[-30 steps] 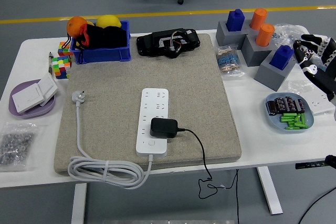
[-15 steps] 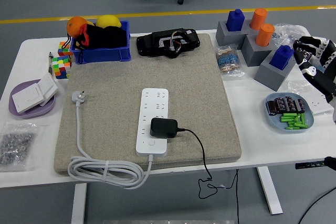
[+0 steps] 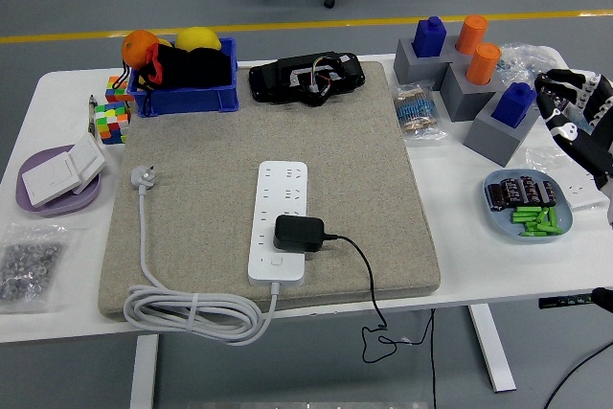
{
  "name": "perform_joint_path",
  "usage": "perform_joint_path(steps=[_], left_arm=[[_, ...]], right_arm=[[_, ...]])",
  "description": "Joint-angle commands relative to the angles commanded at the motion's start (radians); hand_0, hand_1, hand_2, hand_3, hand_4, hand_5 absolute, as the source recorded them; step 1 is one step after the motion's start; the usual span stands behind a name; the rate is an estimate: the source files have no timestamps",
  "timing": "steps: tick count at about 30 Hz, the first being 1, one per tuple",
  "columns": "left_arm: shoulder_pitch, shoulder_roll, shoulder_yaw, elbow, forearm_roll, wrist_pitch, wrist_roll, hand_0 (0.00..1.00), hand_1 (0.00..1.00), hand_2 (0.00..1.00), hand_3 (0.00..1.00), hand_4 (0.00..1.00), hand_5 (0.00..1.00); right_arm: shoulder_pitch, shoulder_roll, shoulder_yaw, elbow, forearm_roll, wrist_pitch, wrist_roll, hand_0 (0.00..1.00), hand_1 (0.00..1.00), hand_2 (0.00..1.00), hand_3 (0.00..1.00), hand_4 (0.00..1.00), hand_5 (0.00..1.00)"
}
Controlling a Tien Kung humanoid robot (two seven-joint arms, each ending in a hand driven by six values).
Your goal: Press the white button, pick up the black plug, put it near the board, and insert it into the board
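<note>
Black plug (image 3: 299,233) sits pushed into the white board (image 3: 280,221), on a socket near its lower end, with its thin black cable (image 3: 365,275) running right across the beige mat (image 3: 268,189) and dropping over the near edge of the table (image 3: 498,265). Just below the plug, the white button (image 3: 276,260) shows on the board's face. No brand, label or writing can be read on the plug, the board or anything else; the marks on the sockets are too small to make out. The board's own thick white cord (image 3: 192,311) loops at the mat's near edge and ends in a 3-pin plug (image 3: 143,177) lying at the mat's left side. The right hand (image 3: 573,112) is at the picture's right edge, well apart from the board, raised beside the grey blocks (image 3: 469,88) that hold 2 blue and 2 orange pegs, and above a blue plate (image 3: 528,204) of green and dark parts. Its fingers are loosely curled but spread apart, and they hold and touch nothing. The left hand does not show.
</note>
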Motion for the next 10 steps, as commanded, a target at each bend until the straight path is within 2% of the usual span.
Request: perform_joint_path(steps=[10], left_arm=[[0.000,-0.003,0.003,0.000,-0.007,0.000,0.000,0.829,0.796,0.772,0.801,0.597,0.485]], right_arm=[[-0.001,0.001,-0.003,-0.002,0.000,0.001,0.000,0.807,0.678,0.704,0.654,0.820,0.428]])
